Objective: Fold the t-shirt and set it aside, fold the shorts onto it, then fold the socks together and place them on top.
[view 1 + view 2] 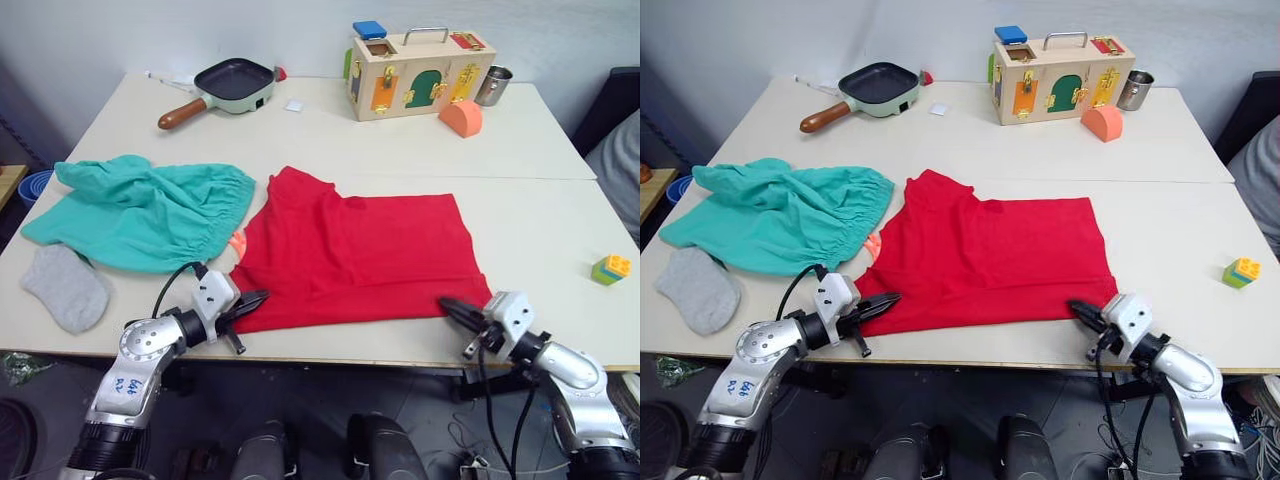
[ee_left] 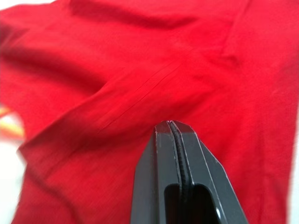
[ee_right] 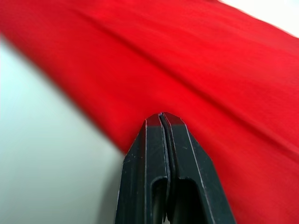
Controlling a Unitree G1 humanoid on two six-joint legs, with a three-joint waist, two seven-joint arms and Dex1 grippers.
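Currently the t-shirt [image 1: 365,255] is seen spread flat at the middle of the table [image 1: 540,150], with the shorts [image 1: 140,212] bunched just to its left and one of the socks [image 1: 65,287] lying near the front left edge. The left gripper [image 1: 258,298] is held at the shirt's near left corner with fingers pressed together, nothing visibly pinched. The right gripper [image 1: 448,305] is likewise closed at the near right corner.

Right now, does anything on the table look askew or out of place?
The shorts lie bunched and crumpled, just left of the t-shirt. Just one grey sock is visible. Nothing spilled or damaged.
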